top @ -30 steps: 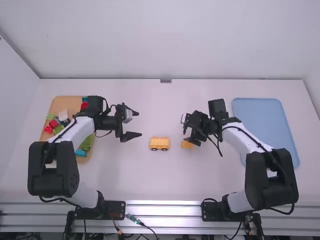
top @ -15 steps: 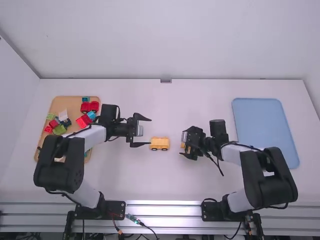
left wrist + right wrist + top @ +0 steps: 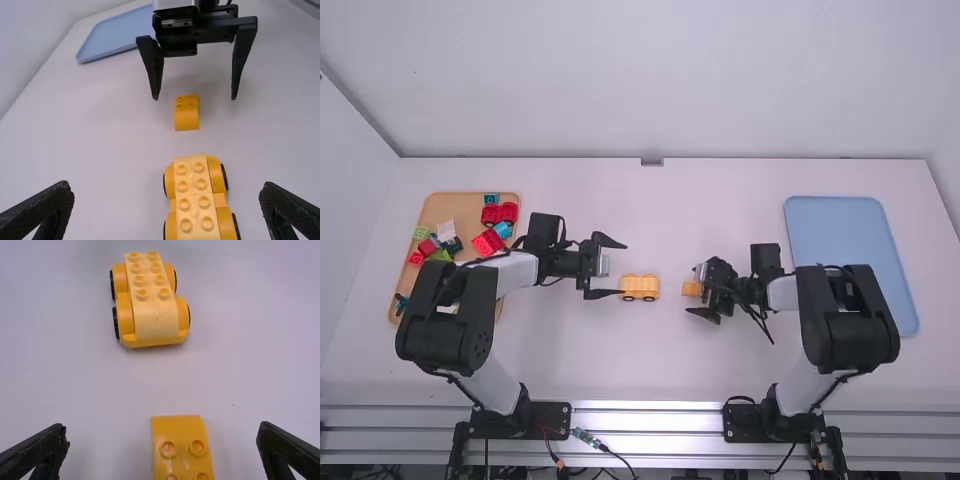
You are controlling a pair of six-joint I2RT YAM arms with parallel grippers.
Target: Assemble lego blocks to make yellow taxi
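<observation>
White table (image 3: 570, 360), pale wall (image 3: 650, 80) past far edge, left gripper (image 3: 623, 268) shifted closer to yellow wheeled base (image 3: 640, 289), right gripper (image 3: 693, 289) at small block (image 3: 180, 429), both wide.

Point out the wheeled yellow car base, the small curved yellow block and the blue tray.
Wheeled yellow car base (image 3: 152, 288): right wrist view, studded top.
Small curved yellow block (image 3: 183, 448): right wrist view, top between studs.
Blue tray (image 3: 850, 255): high view, bare floor.

The left arm (image 3: 445, 318) and right arm (image 3: 845, 318) are bending at their black joints; the left gripper (image 3: 623, 267) and right gripper (image 3: 691, 289) are facing each other, both standing wide open.
</observation>
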